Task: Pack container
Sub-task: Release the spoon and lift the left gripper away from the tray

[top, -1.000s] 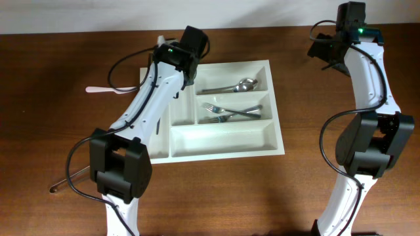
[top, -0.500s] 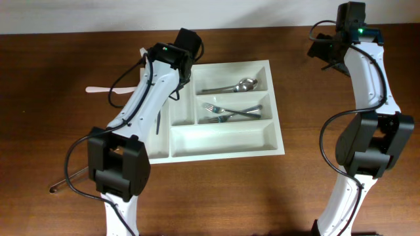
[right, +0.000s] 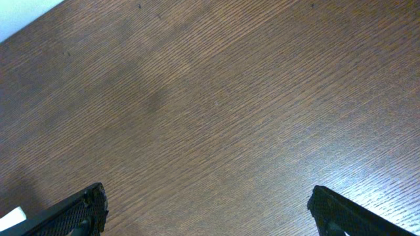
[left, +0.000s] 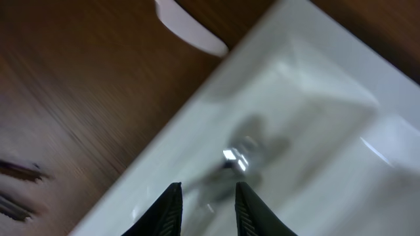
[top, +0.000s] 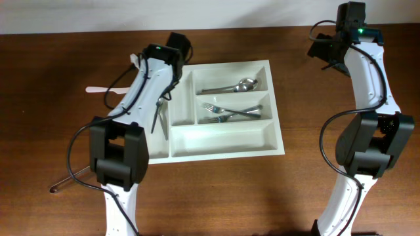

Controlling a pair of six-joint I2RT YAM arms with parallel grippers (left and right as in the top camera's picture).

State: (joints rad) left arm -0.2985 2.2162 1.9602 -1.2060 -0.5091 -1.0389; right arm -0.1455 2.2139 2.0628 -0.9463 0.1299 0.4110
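Note:
The container (top: 223, 139) is a white compartment tray in the middle of the table. My left gripper (top: 172, 56) hovers over its far left corner. In the left wrist view its fingertips (left: 172, 203) stand slightly apart, open, with nothing between them (left: 209, 208). Just beyond them a blurred metal utensil (left: 233, 160) lies on the tray floor. From overhead it is a dark utensil (top: 157, 115) in the leftmost narrow compartment. A spoon (top: 239, 85) and forks (top: 230, 113) lie in the upper long compartments. My right gripper (right: 207, 210) is wide open over bare wood at the far right (top: 328, 49).
A white plastic knife (top: 98, 89) lies on the table left of the tray, and a white utensil end (left: 190, 26) shows just outside the tray's edge. A metal utensil (top: 69, 178) rests near the left arm's base. The longest bottom compartment (top: 220, 134) holds nothing.
My left gripper moved left across the tray's far edge and its jaws parted. The dark utensil now lies in the leftmost compartment. The right arm has not moved.

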